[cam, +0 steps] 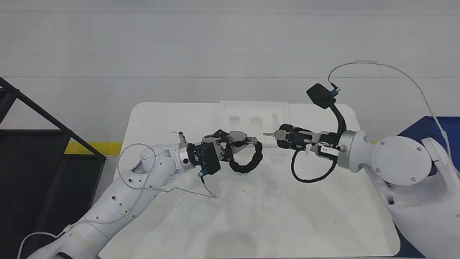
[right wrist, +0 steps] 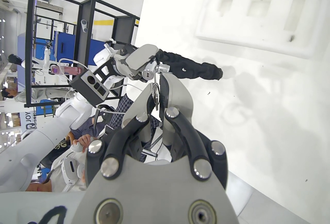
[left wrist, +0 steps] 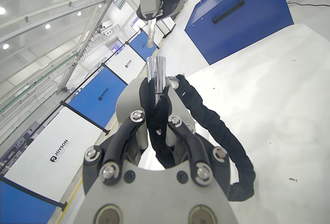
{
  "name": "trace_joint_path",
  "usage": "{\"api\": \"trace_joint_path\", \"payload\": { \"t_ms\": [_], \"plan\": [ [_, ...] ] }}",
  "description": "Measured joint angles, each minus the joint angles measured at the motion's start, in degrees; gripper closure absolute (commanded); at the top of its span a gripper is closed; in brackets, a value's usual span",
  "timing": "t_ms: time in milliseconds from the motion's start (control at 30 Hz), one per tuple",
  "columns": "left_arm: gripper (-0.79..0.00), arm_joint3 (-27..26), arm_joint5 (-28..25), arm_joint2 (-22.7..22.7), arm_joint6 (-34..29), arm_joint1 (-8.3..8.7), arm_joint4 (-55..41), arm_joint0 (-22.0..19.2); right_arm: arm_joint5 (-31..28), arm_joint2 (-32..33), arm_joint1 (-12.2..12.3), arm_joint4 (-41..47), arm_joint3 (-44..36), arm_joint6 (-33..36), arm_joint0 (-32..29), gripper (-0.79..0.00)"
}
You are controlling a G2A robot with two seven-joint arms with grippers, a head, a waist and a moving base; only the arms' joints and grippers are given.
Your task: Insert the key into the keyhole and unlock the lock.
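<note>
lock (left wrist: 156, 72) is sitting in the left claw (left wrist: 154, 90), which is pinched narrow around its shiny chrome body, fingers clamped on both sides of it. in the top view that puts it pretty much mid-bench, with the left claw coming in from 8 o'clock. the black fabric-covered cable (left wrist: 219, 127) comes off the side of the chrome body and droops in a loop toward 6 o'clock. can't tell if the bottom of the loop touches the bench (cam: 323, 208) or not.

right claw (right wrist: 157, 85) is at 3 o'clock from the lock, squeezed down on the key (left wrist: 151, 34). only the silver blade pokes out past the fingertips, and a bit of key ring (right wrist: 155, 92) shows between the fingers in its own wrist view. the blade is pointed at the end of the chrome body and lined up close with it, tip just short, small gap between them. the keyhole (right wrist: 148, 74) is in plain sight in the right wrist view, so the key's not in yet.

white foam tray (cam: 248, 113) with a few rectangular pockets lies at 12 o'clock from the lock, along the far edge of the bench, well clear of both claws.
</note>
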Motion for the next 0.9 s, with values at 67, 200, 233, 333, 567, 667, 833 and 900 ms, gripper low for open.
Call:
{"api": "trace_joint_path", "payload": {
  "t_ms": [67, 200, 233, 333, 567, 667, 833, 900],
  "plan": [
    [0.0, 0.4, 0.5, 0.1, 0.1, -0.21, 0.2, 0.0, 0.0, 0.0, 0.0, 0.0, 0.0, 0.0, 0.0, 0.0],
    [0.0, 0.8, 1.5, -0.2, 0.1, -0.46, 0.3, 0.2, 0.0, 0.0, 0.0, 0.0, 0.0, 0.1, 0.0, 0.0],
    [0.0, 0.8, 1.6, -0.4, 0.1, -0.49, 0.2, 0.3, 0.0, 0.0, 0.0, 0.0, 0.0, 0.1, 0.0, 0.0],
    [0.0, 0.8, 2.1, -0.9, -0.1, -0.59, -0.2, 0.7, 0.0, 0.0, 0.0, 0.0, 0.0, 0.1, 0.0, 0.0],
    [0.0, 0.2, 2.9, -1.9, -0.2, -0.84, -0.3, 1.6, -0.9, -0.7, 0.0, -1.2, -0.5, -0.8, -0.5, 0.0],
    [0.0, -0.1, 3.1, -2.0, 0.0, -0.99, 0.0, 1.8, -0.5, -1.7, 0.1, -2.4, -1.5, -0.1, -0.1, 0.0],
    [0.0, -0.1, 3.3, -1.8, 0.5, -1.33, 0.7, 1.9, 0.6, -3.6, 0.0, -3.4, -2.4, 0.6, 1.5, 0.0],
    [0.0, 0.0, 3.4, -1.7, 0.7, -1.49, 1.0, 1.9, 1.2, -4.2, -0.1, -3.7, -2.7, 0.7, 2.2, 0.0]
  ]
}}
